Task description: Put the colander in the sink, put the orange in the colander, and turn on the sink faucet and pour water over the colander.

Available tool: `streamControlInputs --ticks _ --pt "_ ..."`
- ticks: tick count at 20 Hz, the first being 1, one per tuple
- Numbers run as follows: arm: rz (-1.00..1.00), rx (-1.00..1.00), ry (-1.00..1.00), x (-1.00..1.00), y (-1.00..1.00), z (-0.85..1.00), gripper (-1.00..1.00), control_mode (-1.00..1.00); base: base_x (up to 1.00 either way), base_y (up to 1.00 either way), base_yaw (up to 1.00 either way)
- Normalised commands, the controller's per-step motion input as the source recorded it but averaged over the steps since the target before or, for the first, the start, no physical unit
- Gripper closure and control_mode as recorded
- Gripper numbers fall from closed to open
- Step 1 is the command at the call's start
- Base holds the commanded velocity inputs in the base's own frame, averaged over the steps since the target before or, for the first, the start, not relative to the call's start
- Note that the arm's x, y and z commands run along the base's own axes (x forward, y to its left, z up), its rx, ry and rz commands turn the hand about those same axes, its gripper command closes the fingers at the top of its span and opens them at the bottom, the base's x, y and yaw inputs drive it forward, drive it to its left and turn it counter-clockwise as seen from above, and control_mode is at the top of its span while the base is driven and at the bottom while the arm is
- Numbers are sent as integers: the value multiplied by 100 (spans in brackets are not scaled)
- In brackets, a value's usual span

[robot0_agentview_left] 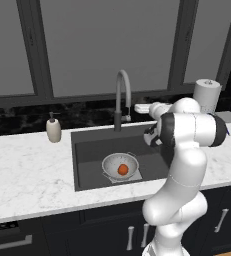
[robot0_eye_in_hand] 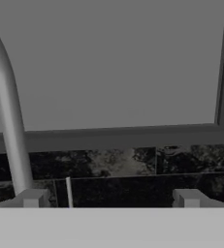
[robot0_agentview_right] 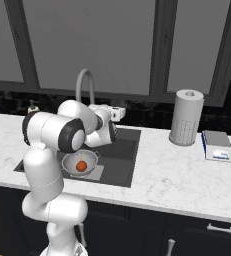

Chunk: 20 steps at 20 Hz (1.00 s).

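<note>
Gripper (robot0_agentview_left: 139,108) held out level behind the sink's back edge, just right of the faucet (robot0_agentview_left: 122,95), fingers spread wide with nothing gripped between them; hand view shows both fingertips (robot0_eye_in_hand: 32,198) low in frame, the faucet's grey neck rising at left above the left tip, dark backsplash and window ahead. Colander (robot0_agentview_left: 120,166) sits on the floor of the sink (robot0_agentview_left: 87,150), near the front edge, roughly mid-width, on the light square. Orange (robot0_agentview_left: 122,169) is inside the colander, resting at its bottom. So first two steps look done; step in hand is the faucet. No water visible from the spout in any view. Faucet handle shows in the hand view as a thin white upright rod between the open fingers, nearer the left one, touching neither. Next move likely calls for a short nudge left onto the handle at the faucet base, then swinging the spout so the stream falls over the colander. Soap dispenser (robot0_agentview_left: 53,129) stands on the counter left of the sink, paper towel roll (robot0_agentview_right: 186,117) and small scale (robot0_agentview_right: 217,145) on the counter at right, well apart from the work.
</note>
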Motion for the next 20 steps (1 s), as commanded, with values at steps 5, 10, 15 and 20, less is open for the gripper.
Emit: streamControlInputs --ticks 5,10,15,20 --pt "1 0 -1 3 0 -22 -100 -100 0 0 0" --pt "2 0 -2 19 0 -26 -100 -100 0 0 0" --pt "5 0 -5 32 0 -32 -100 -100 0 0 0" --pt "5 0 -7 29 0 -45 -100 -100 0 0 0"
